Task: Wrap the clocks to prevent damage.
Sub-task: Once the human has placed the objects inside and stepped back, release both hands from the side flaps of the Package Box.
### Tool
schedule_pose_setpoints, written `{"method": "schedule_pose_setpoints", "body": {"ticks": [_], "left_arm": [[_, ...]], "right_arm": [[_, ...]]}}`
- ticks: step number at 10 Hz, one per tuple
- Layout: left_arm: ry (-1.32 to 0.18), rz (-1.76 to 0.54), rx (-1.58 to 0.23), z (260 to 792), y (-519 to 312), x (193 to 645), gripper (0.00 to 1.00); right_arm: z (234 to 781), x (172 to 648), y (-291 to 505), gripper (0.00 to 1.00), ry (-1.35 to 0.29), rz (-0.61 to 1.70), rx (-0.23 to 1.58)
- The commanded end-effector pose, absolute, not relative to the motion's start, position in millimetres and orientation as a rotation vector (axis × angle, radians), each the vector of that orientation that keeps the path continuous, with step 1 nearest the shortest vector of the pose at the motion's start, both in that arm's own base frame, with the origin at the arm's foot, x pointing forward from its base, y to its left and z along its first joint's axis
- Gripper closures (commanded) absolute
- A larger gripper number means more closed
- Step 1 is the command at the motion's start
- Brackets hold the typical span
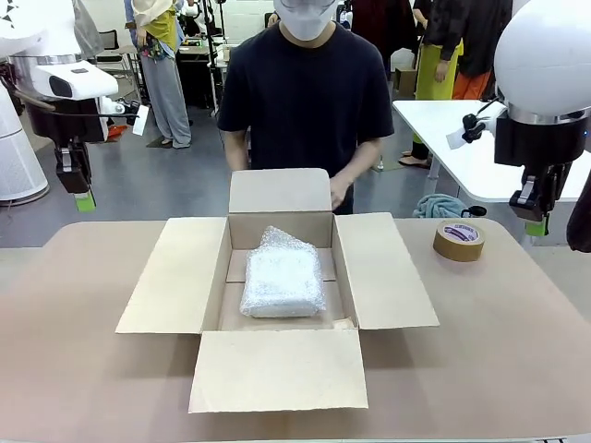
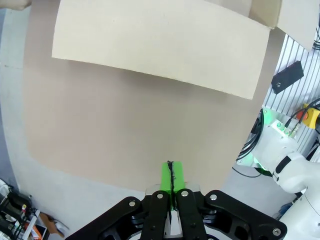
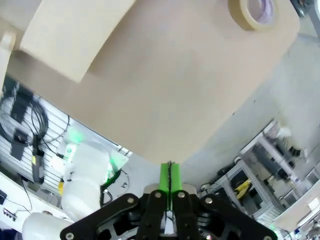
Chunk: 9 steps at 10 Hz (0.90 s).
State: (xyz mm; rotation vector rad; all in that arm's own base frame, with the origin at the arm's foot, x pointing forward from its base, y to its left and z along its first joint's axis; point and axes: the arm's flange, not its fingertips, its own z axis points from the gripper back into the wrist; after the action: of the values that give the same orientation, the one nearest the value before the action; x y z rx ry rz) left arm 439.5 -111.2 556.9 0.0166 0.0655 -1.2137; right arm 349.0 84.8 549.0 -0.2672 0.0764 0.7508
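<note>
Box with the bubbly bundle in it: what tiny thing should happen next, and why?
Probably folding the far flap down over the bubble-wrapped bundle. The bundle lies inside the cardboard box, all four flaps are open, the person's hand is by that flap, and the tape roll waits nearby. The left gripper and right gripper hang shut at the sides.

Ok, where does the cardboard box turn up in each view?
Front view: cardboard box open at table centre, flaps spread.
Left wrist view: one flap across the top.
Right wrist view: one flap at top left.
Shared landmark: the brown table under it.
</note>
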Motion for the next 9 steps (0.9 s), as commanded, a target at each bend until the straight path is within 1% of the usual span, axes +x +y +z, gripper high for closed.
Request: {"method": "schedule_pose_setpoints", "body": {"ticks": [1,2,3,6,7,8,9], "left_arm": [[0.141,-1.341,-0.028,560.7,-98.8,446.0,0.99],[0.175,-1.46,-0.05,565.1,-85.5,449.4,0.99],[0.192,-1.523,-0.084,569.2,-71.5,454.3,0.99],[0.101,-1.644,-0.214,571.6,-47.3,464.7,0.99],[0.067,-1.648,-0.242,565.4,-59.1,464.6,0.99],[0.126,-1.619,-0.14,567.5,-49.9,456.5,0.99],[0.126,-1.619,-0.14,567.5,-49.9,456.5,0.99]], "right_arm": [[546.4,356.1,74.4,0.99,0.167,1.115,-0.262],[549.9,356.2,64.9,0.99,0.149,1.308,-0.229],[554.4,362.9,50.8,0.99,0.128,1.406,-0.187],[557.8,376.0,33.1,0.99,0.066,1.51,-0.105],[555.8,381.9,30.9,0.99,0.058,1.498,-0.086],[557.0,368.8,34.4,0.99,0.091,1.487,-0.136],[557.0,368.8,34.4,0.99,0.091,1.487,-0.136]]}}
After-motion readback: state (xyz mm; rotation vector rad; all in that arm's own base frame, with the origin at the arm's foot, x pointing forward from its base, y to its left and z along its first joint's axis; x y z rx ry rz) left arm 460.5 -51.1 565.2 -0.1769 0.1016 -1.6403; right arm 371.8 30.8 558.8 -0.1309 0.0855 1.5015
